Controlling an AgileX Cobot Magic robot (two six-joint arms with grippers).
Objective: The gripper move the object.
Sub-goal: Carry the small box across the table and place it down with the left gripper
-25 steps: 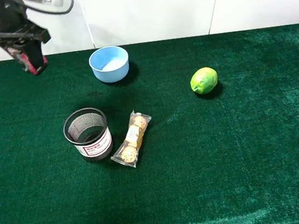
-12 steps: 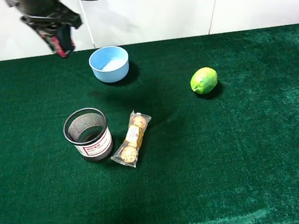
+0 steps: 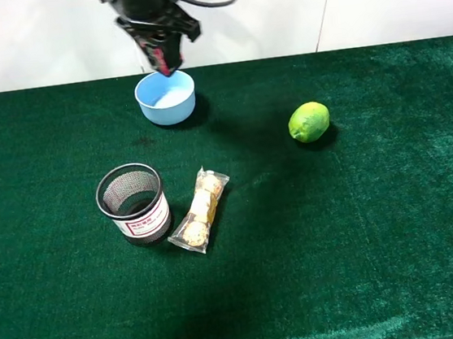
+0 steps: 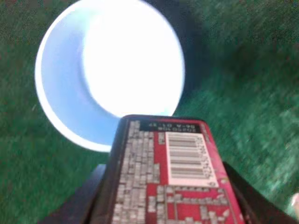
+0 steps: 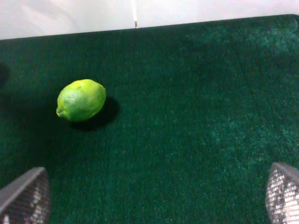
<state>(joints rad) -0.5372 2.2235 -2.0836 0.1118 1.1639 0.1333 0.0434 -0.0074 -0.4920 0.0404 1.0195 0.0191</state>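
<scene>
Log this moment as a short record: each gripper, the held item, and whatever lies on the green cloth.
left gripper: shut on the object, raised at the bowl's far rim
object: black and red box with a barcode, between the fingers
bowl: light blue, upright, looks empty
right gripper: open, nothing between its fingers
lime: alone on the right half of the cloth
mesh cup: upright, left of the biscuit packet
biscuit packet: lying flat

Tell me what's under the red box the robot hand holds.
The blue bowl is below the box. What shows of its inside looks empty; the box covers part of its rim.
</scene>
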